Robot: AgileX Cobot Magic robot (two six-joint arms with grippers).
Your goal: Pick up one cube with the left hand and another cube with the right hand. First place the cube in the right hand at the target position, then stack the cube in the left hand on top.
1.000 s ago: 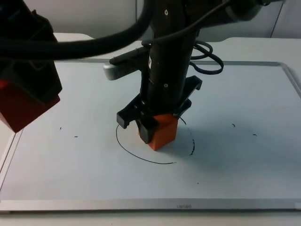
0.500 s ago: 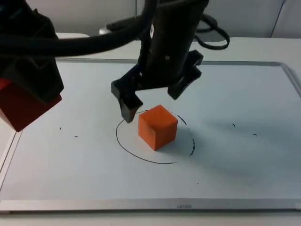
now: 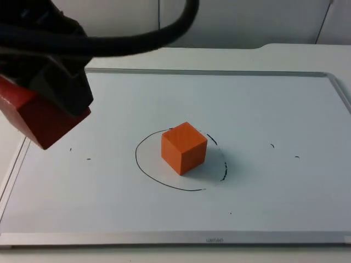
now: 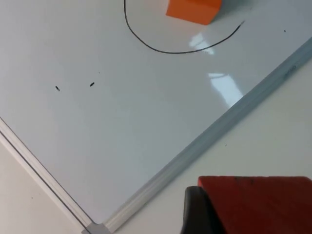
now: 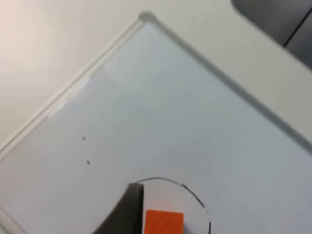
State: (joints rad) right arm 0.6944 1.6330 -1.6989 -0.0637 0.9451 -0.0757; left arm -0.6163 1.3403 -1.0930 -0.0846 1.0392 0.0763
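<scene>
The white counter (image 3: 307, 55) carries a whiteboard (image 3: 274, 197) with a metal frame, its near edge running along the front of the top view. A hand-drawn black circle (image 3: 148, 172) lies at the board's middle. The orange cube (image 3: 184, 148) rests flat on the board inside this circle, toward its far side, one vertical edge facing the camera; nothing touches it. Small pen marks (image 3: 88, 159) sit at 9 o'clock from the cube, and further marks lie at 3 o'clock, all well apart from it. The left claw (image 3: 60, 87) hangs above the board's left edge, at about 10 o'clock from the orange cube, and is clamped on the red cube (image 3: 44, 118), which is held tilted and clear of the board. In the left wrist view, the red cube (image 4: 258, 204) sits against a black finger (image 4: 195, 212), over the counter just outside the board frame. In the right wrist view, a dark fingertip (image 5: 127, 209) of the right claw appears just beside the orange cube (image 5: 163, 222); whether this claw is apart or together cannot be determined. The grey wall (image 3: 247, 22) stands beyond the counter.
</scene>
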